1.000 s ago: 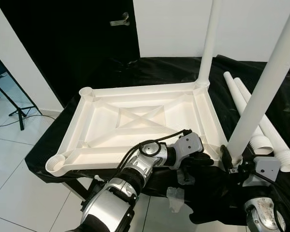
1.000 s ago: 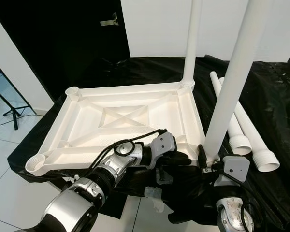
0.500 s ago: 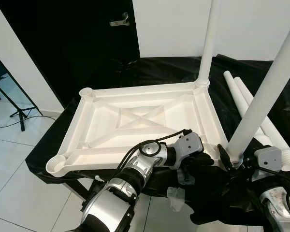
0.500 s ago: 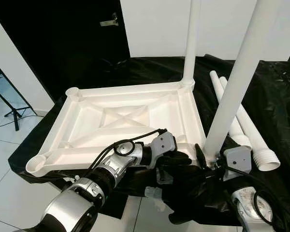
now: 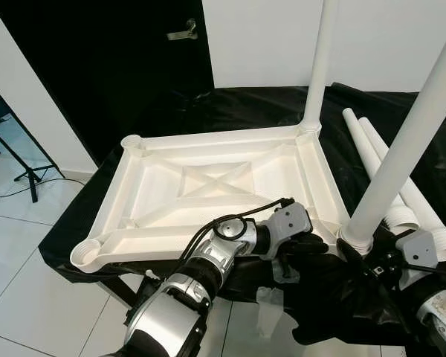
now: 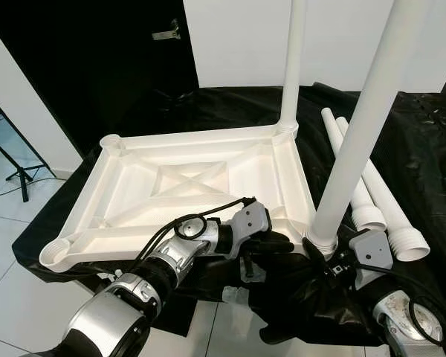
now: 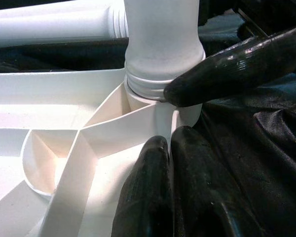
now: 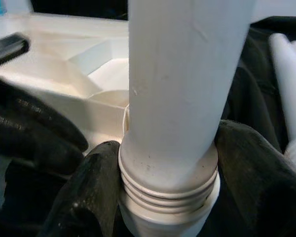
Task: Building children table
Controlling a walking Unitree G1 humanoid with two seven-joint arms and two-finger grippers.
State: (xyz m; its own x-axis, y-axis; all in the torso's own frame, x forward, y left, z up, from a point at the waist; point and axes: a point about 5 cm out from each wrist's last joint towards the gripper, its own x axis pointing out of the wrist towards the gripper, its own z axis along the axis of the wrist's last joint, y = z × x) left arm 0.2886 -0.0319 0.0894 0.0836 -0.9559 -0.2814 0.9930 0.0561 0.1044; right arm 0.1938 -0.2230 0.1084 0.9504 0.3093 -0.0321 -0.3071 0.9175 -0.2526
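Note:
The white tabletop [image 5: 208, 186] lies upside down on a black cloth. One white leg [image 5: 320, 67] stands in its far right corner. A second leg [image 5: 409, 141] stands at the near right corner, leaning slightly right. My right gripper [image 5: 360, 253] is shut on that leg's threaded base [image 8: 167, 182], one finger [image 8: 89, 197] on each side. My left gripper [image 5: 312, 249] reaches in from the left. Its fingers [image 7: 148, 197] are shut on the tabletop's rim [image 7: 158, 118] just beside the corner socket.
Two loose white legs [image 5: 379, 160] lie on the cloth to the right. The corner sockets at far left [image 5: 131, 141] and near left [image 5: 85, 253] stand open. A black door [image 5: 119, 59] is behind, and a stand [image 5: 15, 149] and tiled floor are to the left.
My right wrist has swung to the right around the near leg's base, still holding it. The leg stays at the corner. The left arm has not moved.

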